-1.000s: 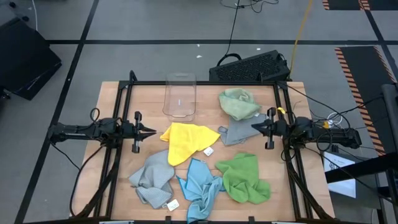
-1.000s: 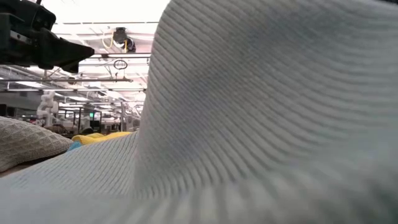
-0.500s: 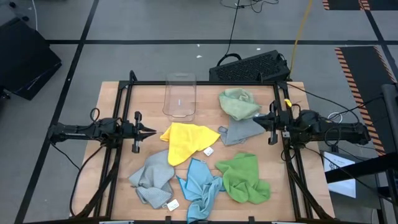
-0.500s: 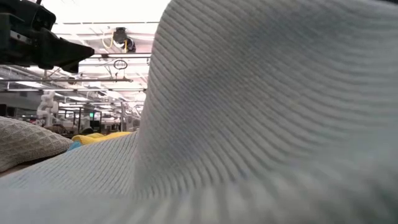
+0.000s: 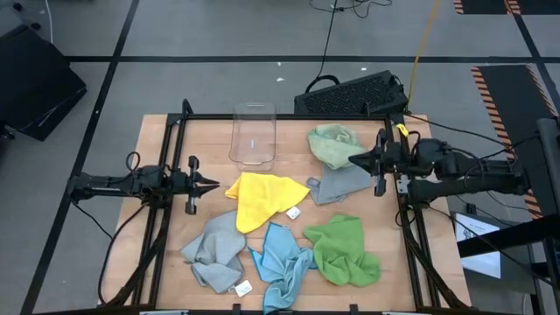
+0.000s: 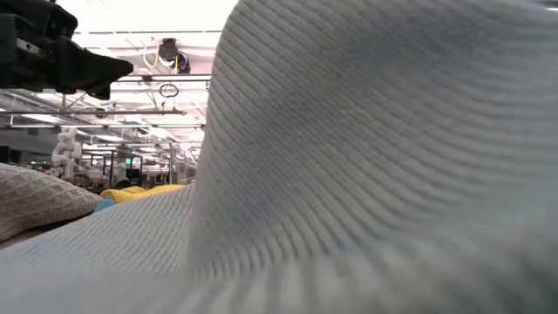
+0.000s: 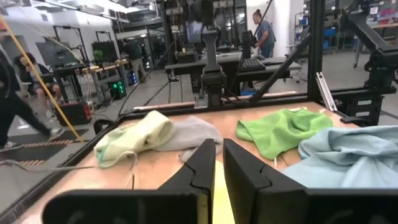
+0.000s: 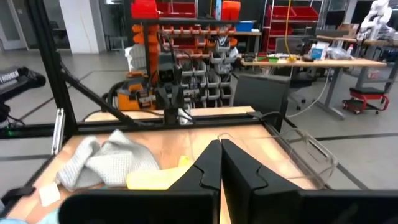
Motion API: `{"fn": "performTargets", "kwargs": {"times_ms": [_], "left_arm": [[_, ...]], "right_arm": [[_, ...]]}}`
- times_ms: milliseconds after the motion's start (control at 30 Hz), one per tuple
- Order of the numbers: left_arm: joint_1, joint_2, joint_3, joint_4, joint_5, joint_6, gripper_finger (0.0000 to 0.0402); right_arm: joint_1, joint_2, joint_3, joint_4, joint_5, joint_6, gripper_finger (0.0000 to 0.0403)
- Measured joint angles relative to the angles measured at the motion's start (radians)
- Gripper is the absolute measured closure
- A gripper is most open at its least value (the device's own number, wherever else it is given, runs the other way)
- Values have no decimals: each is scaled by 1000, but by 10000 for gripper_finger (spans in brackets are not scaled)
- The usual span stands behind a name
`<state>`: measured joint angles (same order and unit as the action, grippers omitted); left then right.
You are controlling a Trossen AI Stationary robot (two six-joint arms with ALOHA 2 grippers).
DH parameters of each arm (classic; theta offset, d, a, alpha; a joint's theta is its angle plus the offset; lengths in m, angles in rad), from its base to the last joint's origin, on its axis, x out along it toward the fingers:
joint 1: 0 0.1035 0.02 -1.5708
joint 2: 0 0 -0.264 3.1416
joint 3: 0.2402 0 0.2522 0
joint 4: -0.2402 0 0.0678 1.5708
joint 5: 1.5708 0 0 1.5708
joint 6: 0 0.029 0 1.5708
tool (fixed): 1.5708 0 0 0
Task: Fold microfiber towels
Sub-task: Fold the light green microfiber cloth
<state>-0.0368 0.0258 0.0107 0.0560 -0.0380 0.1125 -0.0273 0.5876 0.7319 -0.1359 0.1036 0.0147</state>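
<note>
dark metal of the right gripper is now seen higher above the table than a second ago, moved toward the pale green towel and the grey towel beside it; its fingers are pressed together to a point aimed at the table's middle. the left gripper is unchanged, held at the left side with its fingers pressed together, its tip just beside the yellow towel.

the yellow towel is spread roughly as a triangle, its long axis running from left to right across the table's middle. the light blue towel is crumpled, elongated toward the near edge. the bright green towel is bunched to its right, and a second grey towel is heaped to its left. a clear plastic bin is lying at the far side of the wooden table.

white tags are seen on several towels; no writing can be read on them.
</note>
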Motion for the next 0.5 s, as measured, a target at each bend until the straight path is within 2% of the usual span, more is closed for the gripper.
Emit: {"fn": "performTargets", "kwargs": {"times_ms": [200,400,500], "left_arm": [[0,0,0,-6,-2,-37,366],[0,0,2,-1,-15,-97,366],[0,0,43,-29,-15,-126,366]], "right_arm": [[0,60,69,-49,0,25,403],[0,92,75,-79,0,78,403],[0,110,75,-89,0,79,403]]}}
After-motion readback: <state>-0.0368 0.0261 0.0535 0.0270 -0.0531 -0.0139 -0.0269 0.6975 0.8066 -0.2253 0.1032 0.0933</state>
